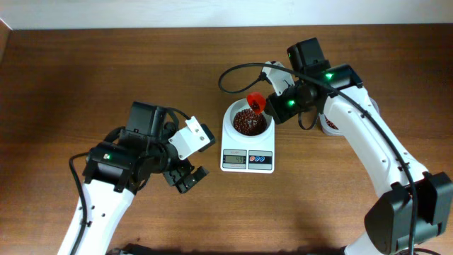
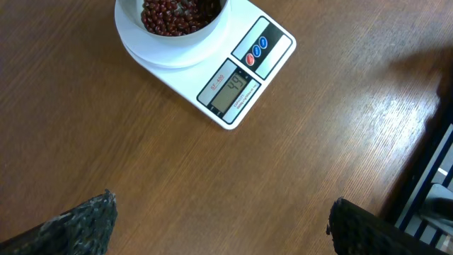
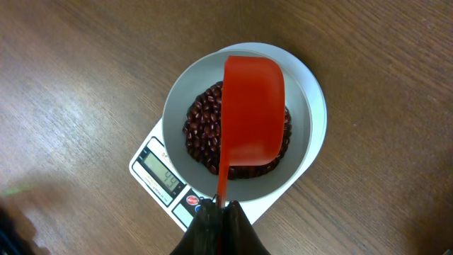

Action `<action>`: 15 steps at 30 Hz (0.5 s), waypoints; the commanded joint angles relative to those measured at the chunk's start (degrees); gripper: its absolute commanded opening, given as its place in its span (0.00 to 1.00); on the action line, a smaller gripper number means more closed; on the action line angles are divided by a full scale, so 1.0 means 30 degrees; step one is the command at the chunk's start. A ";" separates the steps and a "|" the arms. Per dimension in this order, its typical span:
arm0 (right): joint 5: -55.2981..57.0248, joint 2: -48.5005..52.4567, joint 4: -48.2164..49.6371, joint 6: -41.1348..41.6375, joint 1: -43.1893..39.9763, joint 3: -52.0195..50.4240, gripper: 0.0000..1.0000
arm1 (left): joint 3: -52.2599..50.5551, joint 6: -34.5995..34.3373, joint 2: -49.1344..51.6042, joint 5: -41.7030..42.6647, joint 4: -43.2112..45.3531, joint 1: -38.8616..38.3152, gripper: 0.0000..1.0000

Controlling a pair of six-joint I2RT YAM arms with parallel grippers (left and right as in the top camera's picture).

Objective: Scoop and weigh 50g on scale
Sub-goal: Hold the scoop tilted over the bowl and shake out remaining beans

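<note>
Logged bright, even light from above. Saw soft, faint shadows beside the right arm (image 1: 375,149) on the table (image 1: 212,212). Noted pale glare across the wood at right in the left wrist view. Found left gripper (image 2: 223,227) fingertips (image 2: 78,223) sharp.

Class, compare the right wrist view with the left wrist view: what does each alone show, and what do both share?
Only the right wrist view: a red plastic scoop above the round white bowl, its handle in the shut right gripper. Only the left wrist view: the open left gripper, dark fingers wide apart. Both: the small white digital scale, that bowl and the dark red-brown beans in it.
</note>
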 commanded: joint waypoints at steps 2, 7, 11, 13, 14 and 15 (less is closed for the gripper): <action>-0.0051 -0.0444 0.0066 0.0095 0.0087 0.0321 0.04 | 0.0313 0.0291 -0.0080 0.0335 0.0022 0.0095 0.99; -0.0051 -0.0444 0.0066 0.0095 0.0087 0.0321 0.04 | 0.0313 0.0291 -0.0080 0.0335 0.0029 0.0095 0.99; -0.0568 -0.0444 0.0073 0.0087 0.0087 0.0321 0.04 | 0.0313 0.0291 -0.0080 0.0335 0.0022 0.0095 0.99; 0.0240 -0.0444 0.0080 0.0131 0.0087 0.0321 0.04 | 0.0313 0.0291 -0.0080 0.0335 0.0022 0.0095 0.99; 0.0998 -0.0444 0.0007 0.0364 0.0095 0.0321 0.04 | 0.0313 0.0291 -0.0080 0.0335 0.0022 0.0095 0.99; 0.1005 -0.0444 -0.0007 0.0517 0.0087 0.0321 0.04 | 0.0313 0.0291 -0.0080 0.0335 0.0022 0.0095 0.99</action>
